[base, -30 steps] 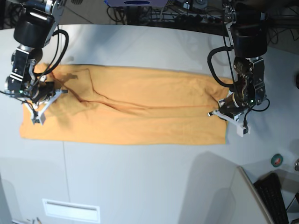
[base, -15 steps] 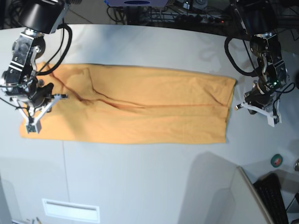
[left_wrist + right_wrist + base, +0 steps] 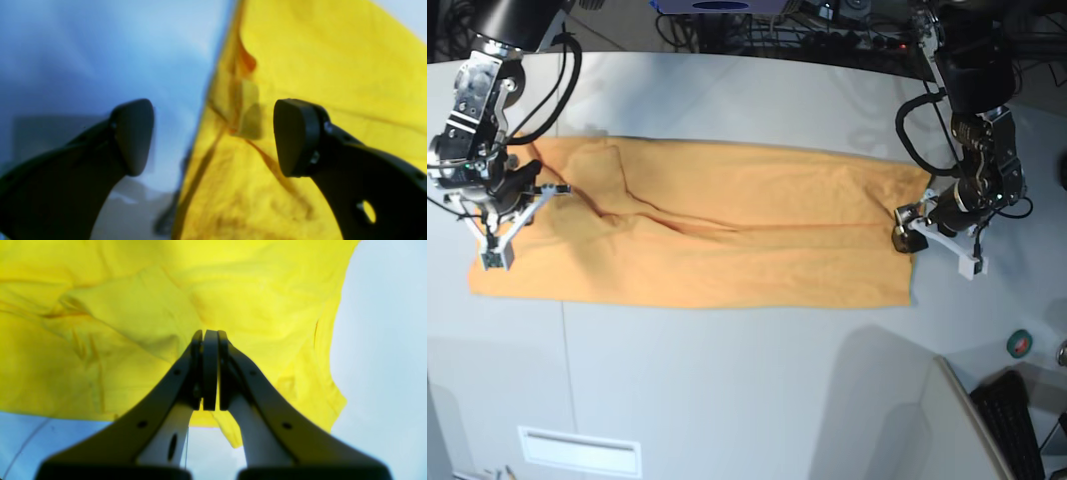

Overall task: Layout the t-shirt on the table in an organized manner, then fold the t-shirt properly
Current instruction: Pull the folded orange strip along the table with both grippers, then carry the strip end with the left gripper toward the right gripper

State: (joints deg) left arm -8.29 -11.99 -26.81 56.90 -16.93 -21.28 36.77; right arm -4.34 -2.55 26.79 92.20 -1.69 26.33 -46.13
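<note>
The light-orange t-shirt (image 3: 727, 230) lies as a long flat strip across the white table (image 3: 727, 380), with creases along its middle. My left gripper (image 3: 932, 245) is open at the shirt's right end. In the left wrist view its jaws (image 3: 213, 133) straddle the shirt's edge (image 3: 300, 66), one finger over bare table (image 3: 100, 50). My right gripper (image 3: 499, 245) is over the shirt's left end. In the right wrist view it (image 3: 205, 336) is shut just above wrinkled cloth (image 3: 133, 306), and I see nothing between the fingers. The line drawing and the neck tag do not show clearly.
A dark seam (image 3: 567, 370) runs down the tabletop near the front left. A green tape roll (image 3: 1020, 343) and a keyboard (image 3: 1017, 420) sit at the right front. Cables (image 3: 827, 20) run along the back edge.
My left gripper has come back leftwards from the bare table to the shirt's right edge. My right gripper has shifted slightly up over the left end. The shirt lies much the same.
</note>
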